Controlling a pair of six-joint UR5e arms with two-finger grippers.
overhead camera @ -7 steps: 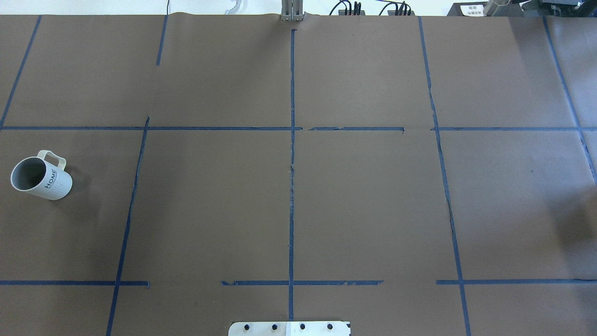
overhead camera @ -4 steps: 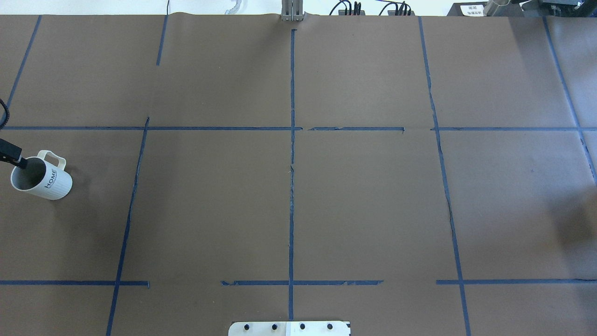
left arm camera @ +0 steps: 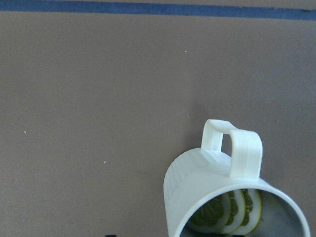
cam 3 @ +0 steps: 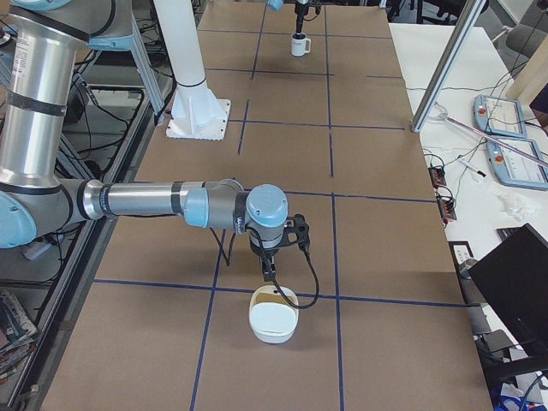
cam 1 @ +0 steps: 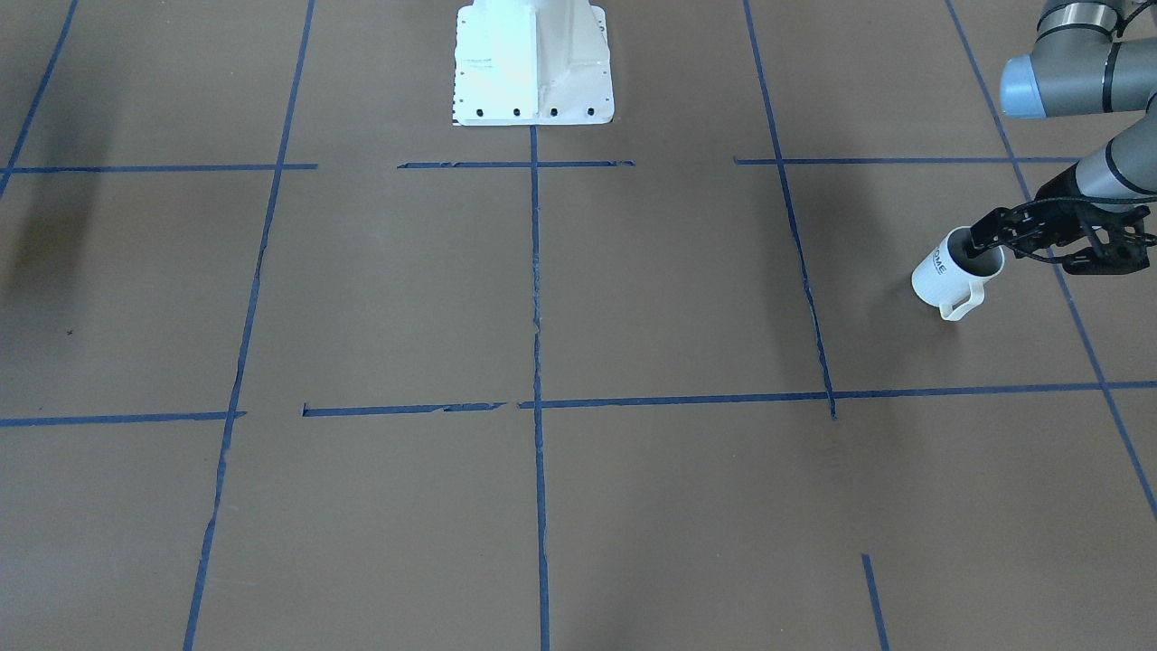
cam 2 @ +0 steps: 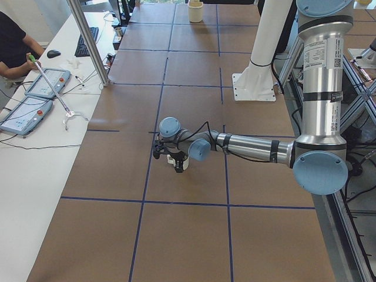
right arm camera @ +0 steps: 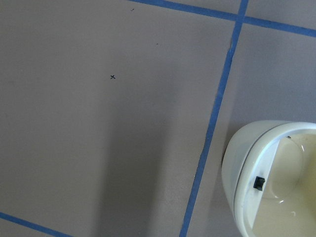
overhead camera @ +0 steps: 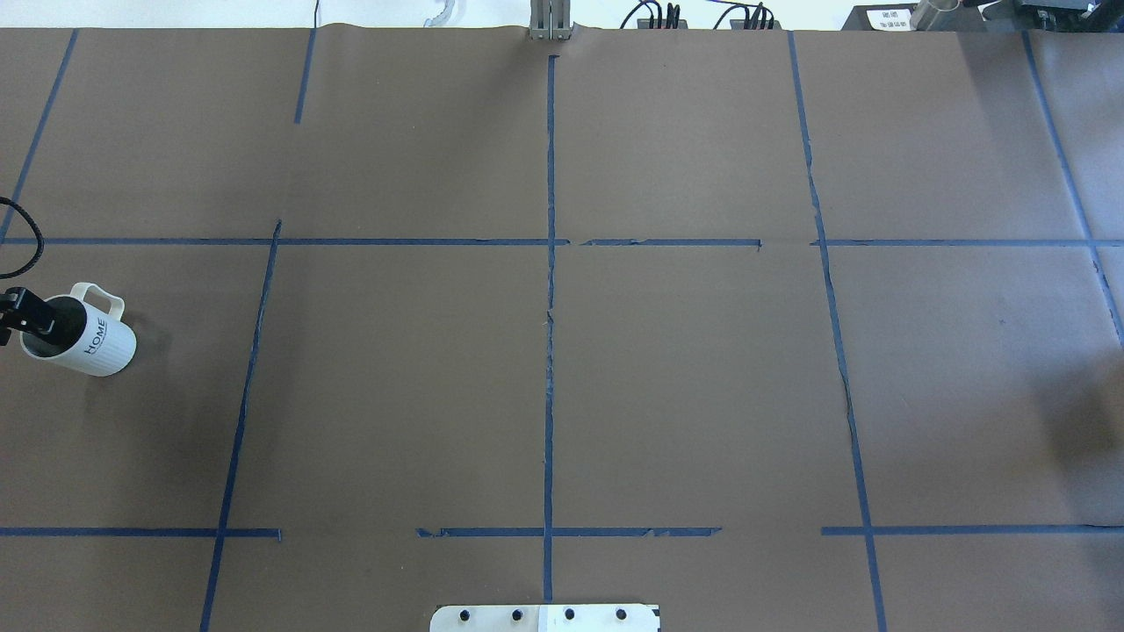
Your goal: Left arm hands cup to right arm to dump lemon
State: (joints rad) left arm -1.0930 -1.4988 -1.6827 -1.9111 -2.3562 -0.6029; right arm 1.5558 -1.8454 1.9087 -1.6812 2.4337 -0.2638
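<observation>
Brown paper is covering the table, and blue tape lines are dividing it into squares. My white pedestal is standing at twelve o'clock in the front-facing view. Along the side across from me a white desk is carrying two teach pendants, and a person is sitting at it.

My left gripper is reaching over the cup. The cup is standing on the table at the nine o'clock edge of the overhead view, its handle pointing towards one o'clock. One black finger is dipping into the grey mouth; whether I am squeezing the wall, I cannot tell. From my left wrist, the lemon is showing as yellow-green slices lying inside the cup.

My right gripper is hanging just above a cream bowl, well apart from the cup. The bowl is sitting at four o'clock in my right wrist's view. How far those fingers are parted I cannot tell.
</observation>
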